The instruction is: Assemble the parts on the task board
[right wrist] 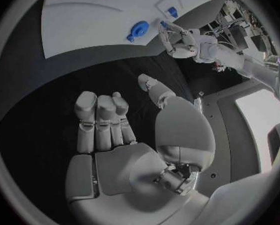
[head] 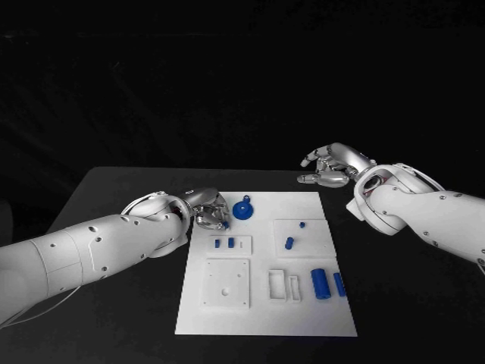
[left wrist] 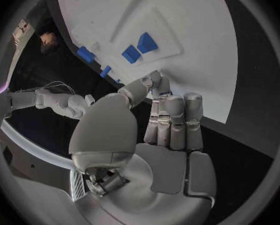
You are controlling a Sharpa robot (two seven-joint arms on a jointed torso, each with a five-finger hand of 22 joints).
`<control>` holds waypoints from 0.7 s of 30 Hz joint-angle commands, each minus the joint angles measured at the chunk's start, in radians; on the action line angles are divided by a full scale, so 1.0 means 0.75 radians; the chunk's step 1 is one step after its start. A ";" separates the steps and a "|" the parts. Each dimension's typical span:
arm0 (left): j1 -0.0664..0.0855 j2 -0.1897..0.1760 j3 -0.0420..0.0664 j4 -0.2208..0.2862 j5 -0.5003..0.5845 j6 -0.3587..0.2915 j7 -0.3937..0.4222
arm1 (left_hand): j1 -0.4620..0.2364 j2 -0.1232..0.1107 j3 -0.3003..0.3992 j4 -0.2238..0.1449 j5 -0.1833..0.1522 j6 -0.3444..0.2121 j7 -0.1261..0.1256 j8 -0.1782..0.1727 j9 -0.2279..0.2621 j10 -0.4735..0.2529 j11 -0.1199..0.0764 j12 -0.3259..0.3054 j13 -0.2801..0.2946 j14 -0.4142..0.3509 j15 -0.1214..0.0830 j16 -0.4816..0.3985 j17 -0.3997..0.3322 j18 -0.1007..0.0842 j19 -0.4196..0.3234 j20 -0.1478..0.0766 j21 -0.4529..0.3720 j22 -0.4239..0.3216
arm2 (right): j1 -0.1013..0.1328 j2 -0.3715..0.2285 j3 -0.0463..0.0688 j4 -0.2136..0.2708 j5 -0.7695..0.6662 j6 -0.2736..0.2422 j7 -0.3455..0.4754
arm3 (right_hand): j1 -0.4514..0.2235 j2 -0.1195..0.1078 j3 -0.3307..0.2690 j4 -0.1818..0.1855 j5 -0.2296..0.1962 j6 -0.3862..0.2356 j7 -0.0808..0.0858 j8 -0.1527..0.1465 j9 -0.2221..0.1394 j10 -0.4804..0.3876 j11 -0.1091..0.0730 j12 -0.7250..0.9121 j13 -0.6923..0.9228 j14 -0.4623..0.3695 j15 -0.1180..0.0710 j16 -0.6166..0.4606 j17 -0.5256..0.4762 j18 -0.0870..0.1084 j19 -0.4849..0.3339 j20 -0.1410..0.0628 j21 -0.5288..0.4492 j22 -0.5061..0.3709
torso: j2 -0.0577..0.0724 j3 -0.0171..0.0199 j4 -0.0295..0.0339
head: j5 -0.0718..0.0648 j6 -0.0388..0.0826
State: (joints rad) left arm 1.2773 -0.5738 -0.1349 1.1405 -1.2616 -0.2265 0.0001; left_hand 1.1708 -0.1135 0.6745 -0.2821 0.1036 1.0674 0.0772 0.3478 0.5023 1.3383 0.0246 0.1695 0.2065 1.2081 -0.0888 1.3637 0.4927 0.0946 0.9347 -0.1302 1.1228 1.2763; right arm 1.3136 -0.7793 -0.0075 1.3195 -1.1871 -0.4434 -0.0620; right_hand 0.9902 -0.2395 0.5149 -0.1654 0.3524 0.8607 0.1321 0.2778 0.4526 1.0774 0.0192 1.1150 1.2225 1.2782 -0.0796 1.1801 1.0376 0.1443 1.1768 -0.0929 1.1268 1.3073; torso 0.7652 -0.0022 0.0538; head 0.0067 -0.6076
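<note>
Holding is underway: left hand [head: 208,214], fingers curled on a small blue piece, is near the round blue part [head: 242,208] at the board's [head: 267,318] eleven o'clock; right hand [head: 332,167] is hovering loosely curled, empty.

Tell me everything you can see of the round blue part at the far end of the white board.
The round blue part is a domed disc with a small tab or loop sticking out at its far side, plastic by the look of it. It lies on the task board near its far edge, left of centre. The left hand is close beside it; whether its fingers touch it cannot be told. The right wrist view shows the part with a dark centre hole and the left hand next to it.
</note>
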 commanded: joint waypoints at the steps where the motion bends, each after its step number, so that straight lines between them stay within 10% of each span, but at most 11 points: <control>1: 0.000 0.002 0.000 0.003 -0.009 0.035 -0.005 | 0.004 0.013 0.009 0.000 0.005 0.017 0.010 0.004 0.002 0.010 -0.001 -0.008 0.000 0.007 0.001 0.002 -0.002 0.039 0.005 -0.065 0.008 -0.002 | -0.001 0.000 0.001 0.001 -0.004 0.015 0.010 | -0.004 0.006 -0.002 0.006 0.009 0.021 0.014 -0.001 0.000 -0.037 0.014 0.009 -0.001 0.008 -0.002 -0.004 0.001 0.157 0.004 -0.008 -0.007 0.009 | 0.000 0.0001 0.0002 | 0.001 -0.001; 21: 0.000 0.012 -0.001 -0.003 -0.009 0.053 -0.004 | 0.003 0.014 0.009 0.000 0.003 0.017 0.010 0.003 0.003 0.011 -0.001 -0.009 0.000 0.007 0.001 0.002 -0.003 0.038 0.005 -0.066 0.008 -0.002 | -0.001 0.000 0.001 0.003 -0.004 0.015 0.010 | -0.004 0.006 -0.002 0.006 0.008 0.021 0.014 -0.001 0.000 -0.037 0.014 0.009 -0.002 0.008 -0.002 -0.005 0.001 0.157 0.004 -0.008 -0.007 0.009 | 0.000 0.0017 -0.0005 | 0.005 -0.006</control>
State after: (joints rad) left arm 1.2787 -0.5692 -0.1344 1.1367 -1.2636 -0.2086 -0.0029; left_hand 1.1751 -0.1142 0.6744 -0.2822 0.1033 1.0676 0.0774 0.3465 0.5035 1.3383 0.0245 0.1691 0.2065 1.2081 -0.0888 1.3636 0.4918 0.0948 0.9345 -0.1299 1.1228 1.2764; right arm 1.3132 -0.7795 -0.0075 1.3201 -1.1871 -0.4426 -0.0620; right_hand 0.9902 -0.2395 0.5149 -0.1654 0.3524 0.8607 0.1321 0.2778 0.4526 1.0773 0.0191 1.1152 1.2225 1.2772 -0.0786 1.1801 1.0373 0.1443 1.1770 -0.0929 1.1268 1.3073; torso 0.7655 -0.0012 0.0532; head 0.0095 -0.6123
